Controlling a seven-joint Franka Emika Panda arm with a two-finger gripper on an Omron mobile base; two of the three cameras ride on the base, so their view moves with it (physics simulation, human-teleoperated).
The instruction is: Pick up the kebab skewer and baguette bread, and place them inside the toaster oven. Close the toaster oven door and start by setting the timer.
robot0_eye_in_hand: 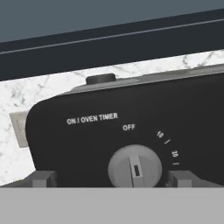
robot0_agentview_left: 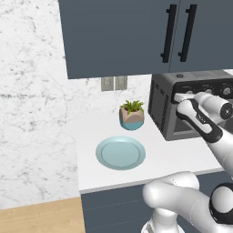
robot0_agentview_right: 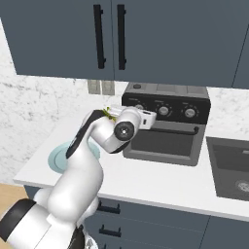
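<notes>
Turning the timer knob (robot0_eye_in_hand: 135, 166) is the step in hand as I judge it: it points at OFF, so I should centre my tool (robot0_eye_in_hand: 111, 178) on it, pinch squarely and twist toward the minute marks. From left, a teal plate (robot0_agentview_left: 120, 153) and a potted plant (robot0_agentview_left: 132, 114) sit on the table (robot0_agentview_left: 182, 157), then the toaster oven (robot0_agentview_right: 167, 123), its door (robot0_agentview_right: 163, 143) shut. My tool is spread wide, empty, its fingertips (robot0_eye_in_hand: 42, 178) flanking the knob without touching

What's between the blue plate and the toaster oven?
Bare white counter in the left base view, with nothing between the round light-blue plate and the boxy dark grey toaster oven.
</notes>
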